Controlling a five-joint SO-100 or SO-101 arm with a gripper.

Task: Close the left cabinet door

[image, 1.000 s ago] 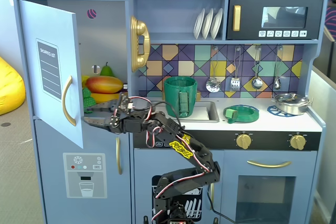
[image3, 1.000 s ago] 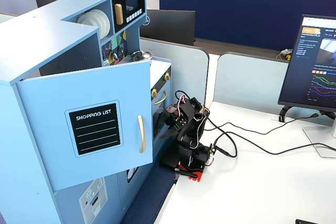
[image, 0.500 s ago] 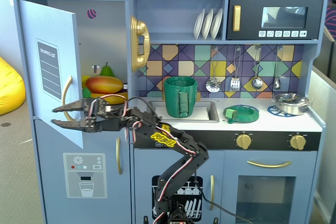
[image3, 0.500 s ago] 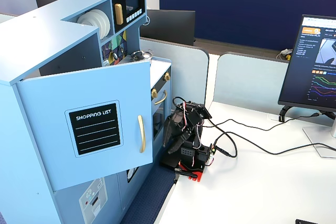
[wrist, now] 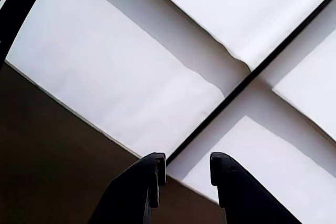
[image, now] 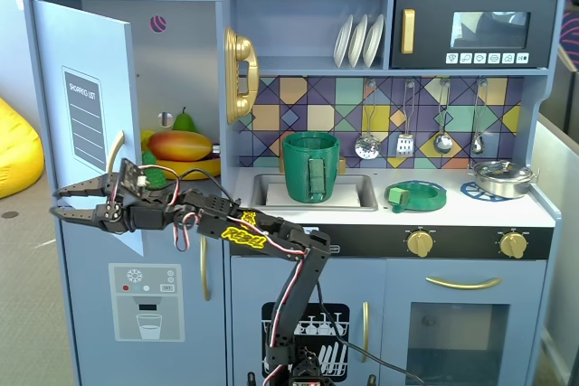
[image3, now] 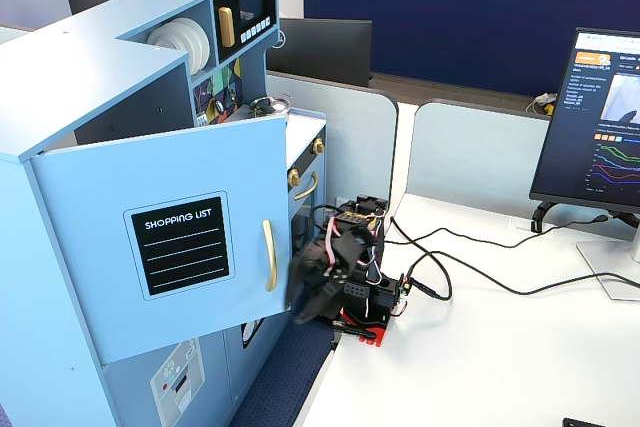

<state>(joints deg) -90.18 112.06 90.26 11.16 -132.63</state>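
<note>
One toy kitchen point(image: 380, 223) stands against the white tabletop point(image3: 480, 367), its one left cabinet door point(image3: 170, 247) swung wide open: a big light-blue panel carrying a black "SHOPPING LIST" chalkboard point(image3: 181, 245) and one curved gold handle point(image3: 268, 255). Inside the open cupboard lies toy fruit point(image: 179, 145); three white plates point(image: 358, 40) stand on the upper shelf and four utensils point(image: 422, 128) hang over the stove. The single arm's tool point(image: 56, 202) reaches past the door's lower edge, its two fingers point(wrist: 142, 190) apart and holding nothing.
</note>
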